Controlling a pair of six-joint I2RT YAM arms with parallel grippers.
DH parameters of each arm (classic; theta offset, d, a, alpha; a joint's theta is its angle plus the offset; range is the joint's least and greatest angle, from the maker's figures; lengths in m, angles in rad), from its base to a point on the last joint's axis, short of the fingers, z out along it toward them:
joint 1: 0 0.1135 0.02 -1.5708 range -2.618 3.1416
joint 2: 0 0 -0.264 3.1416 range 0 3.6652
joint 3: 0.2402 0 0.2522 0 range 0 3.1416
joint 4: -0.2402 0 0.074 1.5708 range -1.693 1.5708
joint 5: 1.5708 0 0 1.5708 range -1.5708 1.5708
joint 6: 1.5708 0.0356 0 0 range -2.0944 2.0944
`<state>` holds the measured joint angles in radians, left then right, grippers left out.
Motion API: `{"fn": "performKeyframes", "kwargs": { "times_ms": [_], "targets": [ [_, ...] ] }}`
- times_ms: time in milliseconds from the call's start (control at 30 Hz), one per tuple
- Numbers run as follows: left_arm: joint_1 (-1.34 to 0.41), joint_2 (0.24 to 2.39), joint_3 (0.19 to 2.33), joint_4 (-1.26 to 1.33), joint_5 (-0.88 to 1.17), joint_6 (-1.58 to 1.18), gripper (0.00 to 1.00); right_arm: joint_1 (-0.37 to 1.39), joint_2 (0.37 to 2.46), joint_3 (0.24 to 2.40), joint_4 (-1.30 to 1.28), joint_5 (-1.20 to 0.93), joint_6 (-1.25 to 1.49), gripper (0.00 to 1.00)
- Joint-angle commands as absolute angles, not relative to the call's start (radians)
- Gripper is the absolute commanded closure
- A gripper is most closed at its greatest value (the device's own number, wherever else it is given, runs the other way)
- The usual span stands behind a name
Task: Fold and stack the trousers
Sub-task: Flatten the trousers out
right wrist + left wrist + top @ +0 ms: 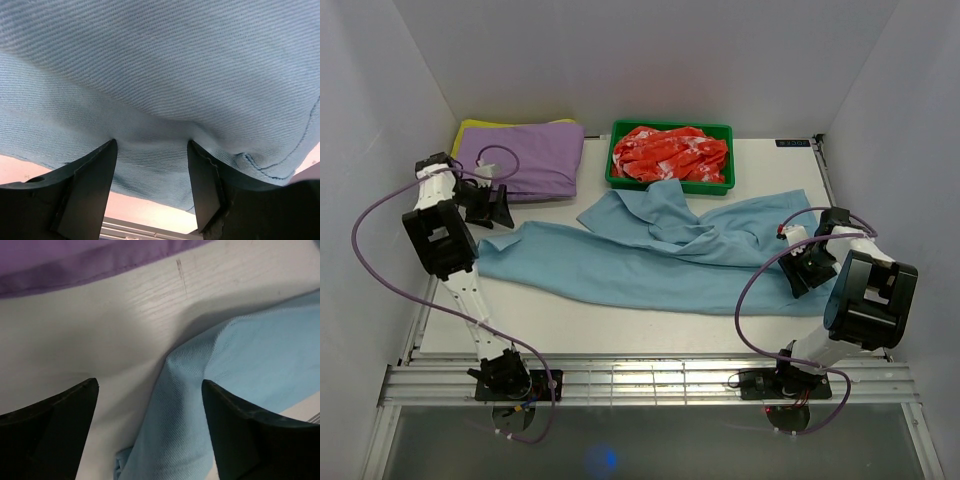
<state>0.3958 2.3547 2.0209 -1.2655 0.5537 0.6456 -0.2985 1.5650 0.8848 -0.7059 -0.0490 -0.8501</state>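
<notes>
Looking down from the top, the light blue trousers (650, 265) lie spread out on the white table (620, 325). They reach from the left side almost to the right side. One part goes up and touches the front of the green tray (712, 186). A red-and-white cloth (670, 152) is bunched up in that tray. A folded purple garment (525, 155) lies in the far left corner, with a bit of yellow cloth (468, 127) peeking out under it. The left gripper (492, 207) is low by the left end of the trousers, just beside the purple garment. The right gripper (808, 268) is down on the right end of the trousers.

From the left wrist, the left gripper (150, 382) is spread wide and holds nothing. Its two black fingers (55, 430) stand far apart. A raised edge of the trousers (250, 355) sits between them, over the table (100, 325). The purple garment (75, 260) runs along the top.

From the right wrist, the trousers (160, 65) fill almost the whole view. The right gripper (151, 145) has its fingers (85, 195) apart, with their tips against the cloth, not squeezing it. A stitched seam (270, 165) shows at the lower right.
</notes>
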Motion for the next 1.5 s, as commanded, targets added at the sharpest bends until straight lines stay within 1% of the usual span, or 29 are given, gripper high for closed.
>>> {"fn": "performKeyframes", "kwargs": {
  "times_ms": [0, 167, 300, 400, 433, 633, 800, 933, 1000, 1067, 1100, 1167, 1200, 1233, 1300, 1467],
  "targets": [
    [0.425, 2.191, 2.019, -1.189, 0.548, 0.564, 0.02, -0.298, 1.542, 0.864, -0.658, -0.005, -0.888, 0.36],
    [0.515, 2.021, 1.872, -1.140, 0.561, 0.642, 0.02, -0.296, 1.502, 0.880, -0.686, -0.018, -0.894, 0.35],
    [0.592, 1.968, 1.783, -1.157, 0.636, 0.721, 0.02, -0.296, 1.459, 0.908, -0.736, -0.064, -0.910, 0.32],
    [0.629, 1.957, 1.731, -1.164, 0.646, 0.787, 0.02, -0.291, 1.440, 0.910, -0.775, -0.100, -0.926, 0.30],
    [0.635, 1.957, 1.683, -1.157, 0.638, 0.798, 0.02, -0.290, 1.433, 0.908, -0.781, -0.112, -0.937, 0.30],
    [0.635, 1.947, 1.496, -0.980, 0.632, 0.749, 0.02, -0.273, 1.425, 0.841, -0.744, -0.098, -0.960, 0.29],
    [0.626, 1.982, 1.448, -0.855, 0.612, 0.647, 0.02, -0.256, 1.460, 0.781, -0.663, -0.069, -0.943, 0.30],
    [0.565, 1.980, 1.372, -0.779, 0.484, 0.624, 0.18, -0.244, 1.509, 0.750, -0.608, -0.031, -0.933, 0.32],
    [0.545, 1.960, 1.309, -0.741, 0.386, 0.630, 0.30, -0.242, 1.523, 0.735, -0.575, -0.011, -0.937, 0.33],
    [0.529, 1.954, 1.279, -0.736, 0.325, 0.640, 0.46, -0.242, 1.535, 0.712, -0.554, 0.038, -0.946, 0.34],
    [0.529, 1.951, 1.263, -0.756, 0.302, 0.650, 0.61, -0.244, 1.537, 0.704, -0.536, 0.050, -0.953, 0.35],
    [0.532, 1.939, 1.252, -0.794, 0.236, 0.669, 0.81, -0.244, 1.532, 0.689, -0.523, 0.078, -0.965, 0.36],
    [0.538, 1.924, 1.246, -0.807, 0.227, 0.678, 0.95, -0.242, 1.529, 0.689, -0.522, 0.084, -0.968, 0.36],
    [0.552, 1.881, 1.252, -0.825, 0.224, 0.689, 1.00, -0.244, 1.519, 0.689, -0.525, 0.089, -0.968, 0.37],
    [0.564, 1.841, 1.288, -0.915, 0.247, 0.698, 1.00, -0.244, 1.505, 0.693, -0.535, 0.086, -0.966, 0.38],
    [0.584, 1.758, 1.472, -1.142, 0.298, 0.707, 1.00, -0.244, 1.447, 0.684, -0.581, 0.110, -1.000, 0.39]
  ]
}}
